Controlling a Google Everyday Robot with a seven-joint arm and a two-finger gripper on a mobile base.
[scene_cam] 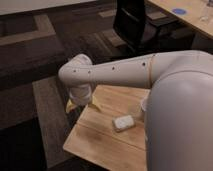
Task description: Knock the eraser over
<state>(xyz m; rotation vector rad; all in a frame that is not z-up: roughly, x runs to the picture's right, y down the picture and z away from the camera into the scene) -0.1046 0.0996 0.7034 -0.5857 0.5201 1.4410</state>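
The eraser can be made out on the surface [100, 142]; it is not hidden behind the robot's arm. That white arm [120, 72] reaches in from the right across the far edge of the surface and bends downward at a rounded joint above the far left corner. Below the joint hangs the tool [81, 100], high over the left edge close to that corner. It is open and holds nothing. Two yellowish bits show just beneath it, one [70, 106] past the left edge and one [96, 106] over the wood; what they are is unclear. Toward the middle of the surface, well apart from the tool, the eraser, a whitish rounded rectangular block [123, 122], lies flat. Near the right edge the rim of a white cup [144, 104] peeks out from behind the robot's broad white body [182, 125], which covers the right side of the surface. The surface is light wood and stands on dark patterned carpet [30, 60]. Beyond it stands a black chair [135, 25], and a second wooden desk [187, 15] with a blue round spot [179, 11] fills the upper right corner of the view.
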